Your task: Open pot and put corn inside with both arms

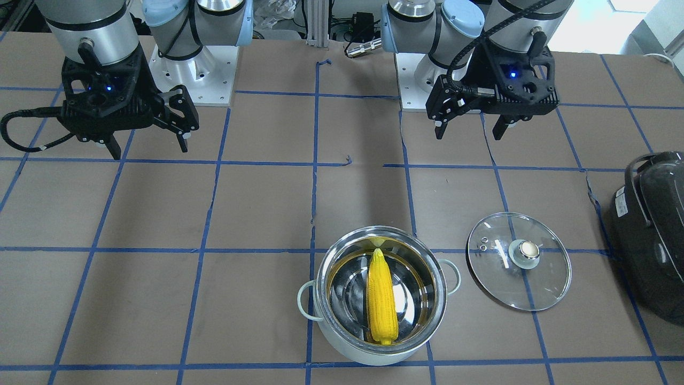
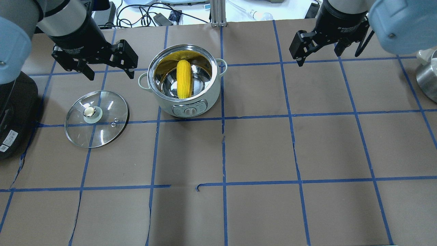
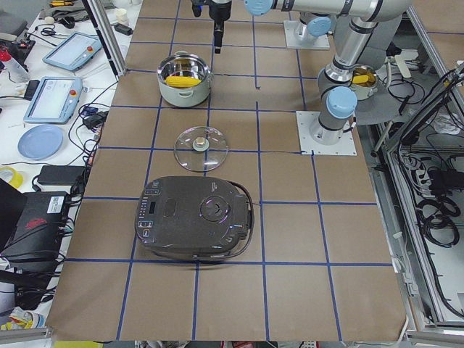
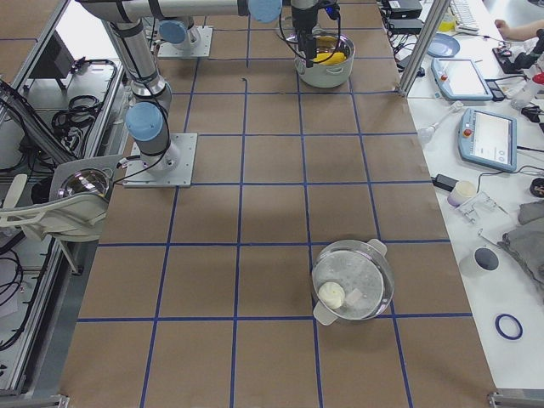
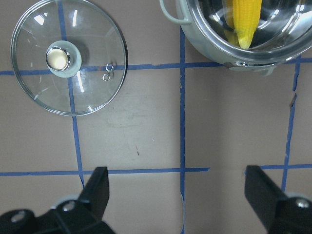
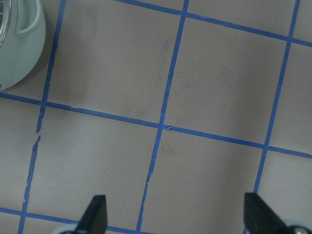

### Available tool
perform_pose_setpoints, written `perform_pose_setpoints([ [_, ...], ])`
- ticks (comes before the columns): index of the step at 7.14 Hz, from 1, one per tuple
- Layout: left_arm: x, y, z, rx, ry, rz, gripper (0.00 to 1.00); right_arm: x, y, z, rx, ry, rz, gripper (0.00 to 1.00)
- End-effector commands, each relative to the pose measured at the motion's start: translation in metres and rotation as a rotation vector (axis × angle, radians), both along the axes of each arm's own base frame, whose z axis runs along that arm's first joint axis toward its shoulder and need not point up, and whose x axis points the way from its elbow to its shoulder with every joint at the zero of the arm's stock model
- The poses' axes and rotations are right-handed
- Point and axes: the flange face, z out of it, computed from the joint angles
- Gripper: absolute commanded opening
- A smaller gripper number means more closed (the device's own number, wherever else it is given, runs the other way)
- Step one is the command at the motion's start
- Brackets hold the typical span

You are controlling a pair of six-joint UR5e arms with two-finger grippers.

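Sitting inside the round stainless-steel pot (image 2: 191,102): bright yellow toy corn cob (image 2: 184,79), lengthwise, pointed end toward the robot. The clear glass lid (image 2: 106,131) with metal knob lies flat on the brown blue-taped worktop (image 2: 259,147), just beside the pot. Both released and empty: left hand (image 2: 111,75) above the worktop near the lid, right hand (image 2: 319,57) well apart from the pot.

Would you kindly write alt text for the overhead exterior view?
An open pot holds a corn cob; its glass lid lies flat to its left. The left gripper and right gripper hover open and empty on either side.
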Motion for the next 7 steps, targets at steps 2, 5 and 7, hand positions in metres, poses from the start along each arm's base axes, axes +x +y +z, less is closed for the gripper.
perform_pose_setpoints([
  [2,-0.001,0.003,0.001,-0.004,0.001,-0.007,1.0,0.001,-0.001,0.001,-0.005,-0.014,-0.002,0.97],
  [5,0.0,0.002,0.001,-0.006,0.001,-0.008,1.0,-0.008,-0.004,-0.001,0.003,-0.05,-0.022,0.96],
  [7,-0.001,0.003,0.0,-0.004,0.001,-0.01,1.0,-0.01,-0.003,0.0,0.003,-0.053,-0.024,0.98],
])
